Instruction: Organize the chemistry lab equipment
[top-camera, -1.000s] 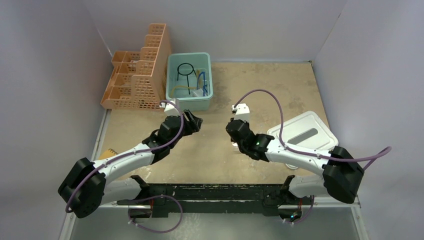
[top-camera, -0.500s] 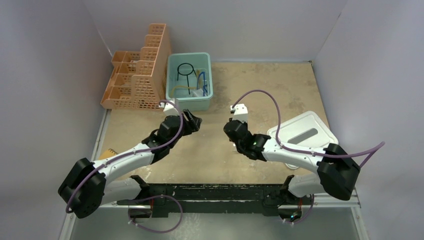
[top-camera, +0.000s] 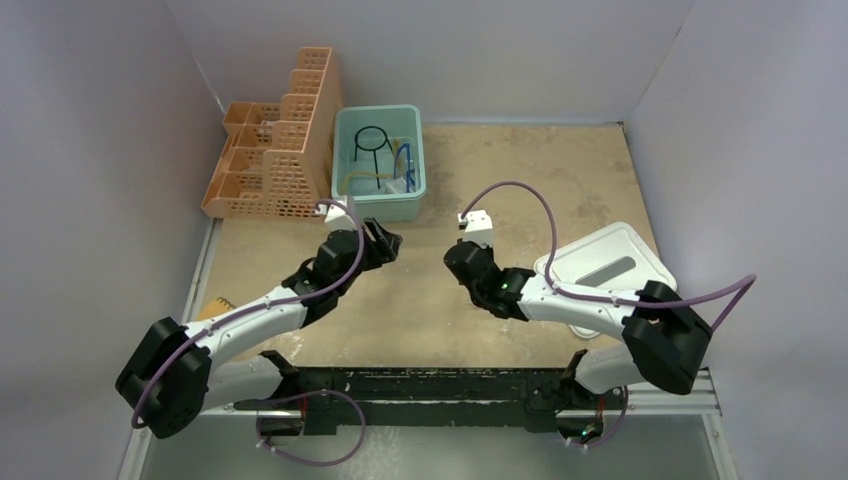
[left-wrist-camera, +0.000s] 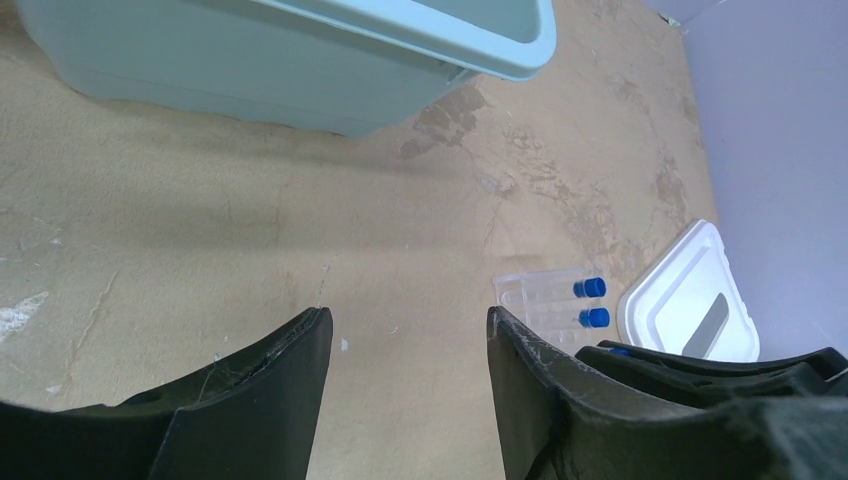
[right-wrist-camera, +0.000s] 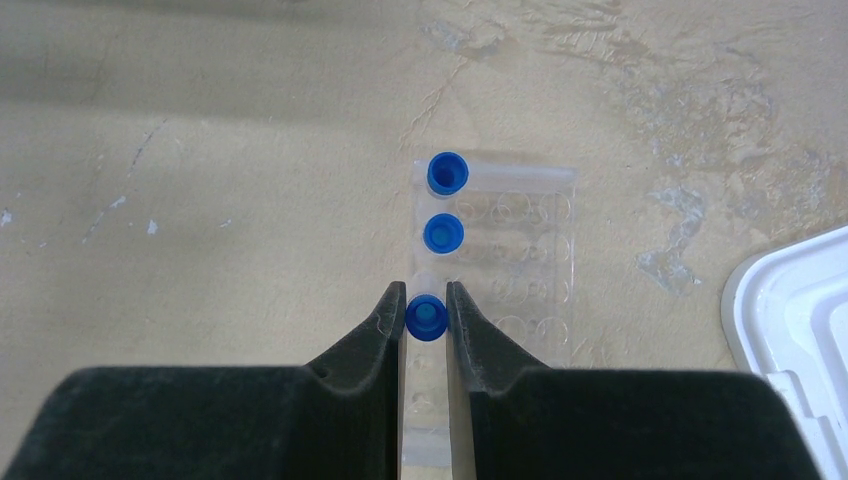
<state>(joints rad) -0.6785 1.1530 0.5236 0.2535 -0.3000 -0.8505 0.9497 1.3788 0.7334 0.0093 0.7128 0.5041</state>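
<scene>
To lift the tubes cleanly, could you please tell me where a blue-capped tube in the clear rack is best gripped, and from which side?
Take the blue-capped tube by its cap, coming from straight above: the tubes stand upright in the clear rack, leaving only caps exposed. The right gripper pinches one that way.

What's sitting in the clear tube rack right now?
Two blue-capped tubes stand in the clear tube rack. A third tube is pinched by the right gripper, whose fingers hide whether it is seated.
</scene>
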